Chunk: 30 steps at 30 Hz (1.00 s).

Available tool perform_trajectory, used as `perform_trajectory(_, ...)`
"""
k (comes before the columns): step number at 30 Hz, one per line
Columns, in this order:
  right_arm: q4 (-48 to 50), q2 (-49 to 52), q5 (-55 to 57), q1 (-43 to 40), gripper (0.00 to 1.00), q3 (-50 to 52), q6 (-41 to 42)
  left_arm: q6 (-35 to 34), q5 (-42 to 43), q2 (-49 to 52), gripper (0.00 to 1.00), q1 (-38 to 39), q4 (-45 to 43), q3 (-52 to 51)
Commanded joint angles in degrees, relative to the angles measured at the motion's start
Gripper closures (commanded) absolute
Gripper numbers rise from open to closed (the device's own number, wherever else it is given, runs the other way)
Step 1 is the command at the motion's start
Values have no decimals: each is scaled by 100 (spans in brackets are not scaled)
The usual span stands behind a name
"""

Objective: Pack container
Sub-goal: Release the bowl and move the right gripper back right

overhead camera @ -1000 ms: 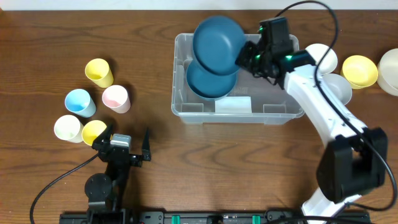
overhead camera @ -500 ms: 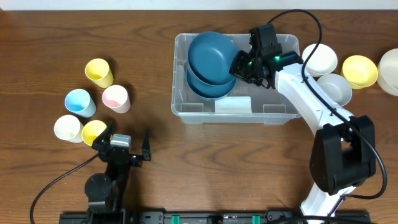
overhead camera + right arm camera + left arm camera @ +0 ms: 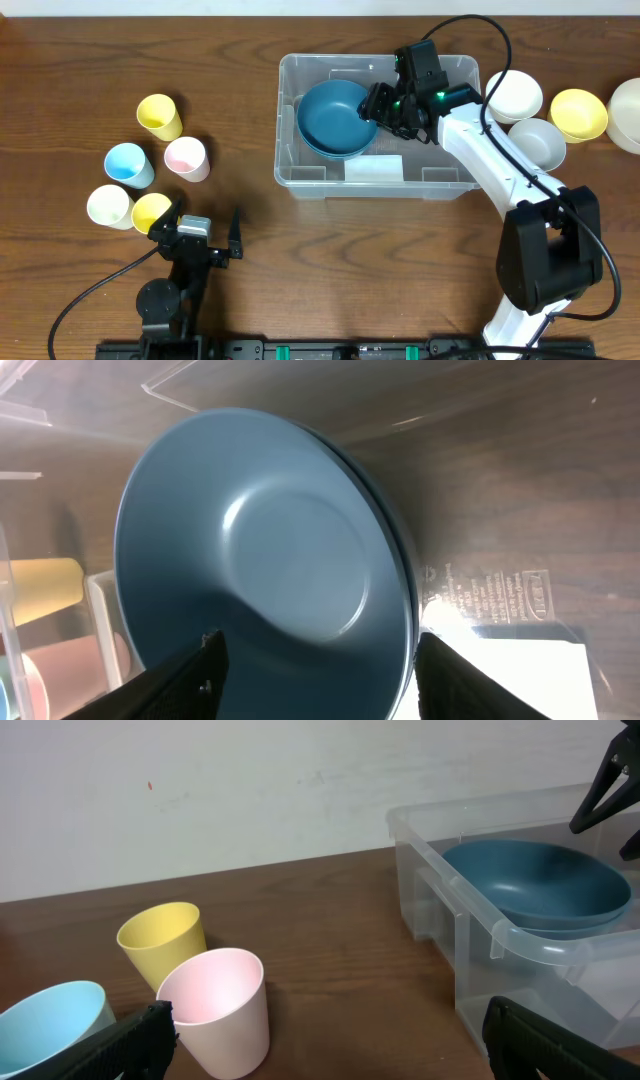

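We are reading the right gripper (image 3: 383,108) as spread and empty, hovering inside the large clear rectangular plastic container (image 3: 290,178) at the centre of the table (image 3: 300,270), long axis 9 to 3 o'clock. Stacked blue bowls (image 3: 335,118) are lying at the gripper's 9 o'clock; the left gripper (image 3: 207,217), also spread, is far off.

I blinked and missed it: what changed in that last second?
The right gripper lowered the blue bowl into the container, onto the other blue bowl already there, then opened and let go. The left gripper, cups and pale bowls stayed put.
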<state>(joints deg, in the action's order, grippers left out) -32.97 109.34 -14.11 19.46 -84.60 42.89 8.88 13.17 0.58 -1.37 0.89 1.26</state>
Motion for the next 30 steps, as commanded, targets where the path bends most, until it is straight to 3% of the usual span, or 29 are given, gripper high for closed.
perform_trajectory(1,-7,-247,55,-9,36,-334,-387,28,76,-35,2,-22,190,-103)
perform_trajectory(4,-205,-535,120,-105,28,-879,-713,31,76,-35,2,-22,190,-103)
perform_trajectory(9,-1198,-1060,1309,-614,12,-2028,-828,28,76,-35,2,-22,190,-103)
perform_trajectory(12,-2011,-1346,2503,-1213,2,-2496,-817,28,76,-35,2,-22,188,-103)
perform_trajectory(15,-2542,-1495,3281,-2203,1,-2553,-527,28,76,-35,2,-22,188,-103)
perform_trajectory(18,-2667,-1375,3115,-3272,1,-2535,-310,31,76,-35,2,-22,188,-103)
perform_trajectory(23,-2625,-717,1934,-4898,1,-2535,-319,31,76,-35,2,-22,188,-103)
perform_trajectory(30,-2710,227,1517,-5790,1,-2535,-404,31,76,-35,2,-22,188,-103)
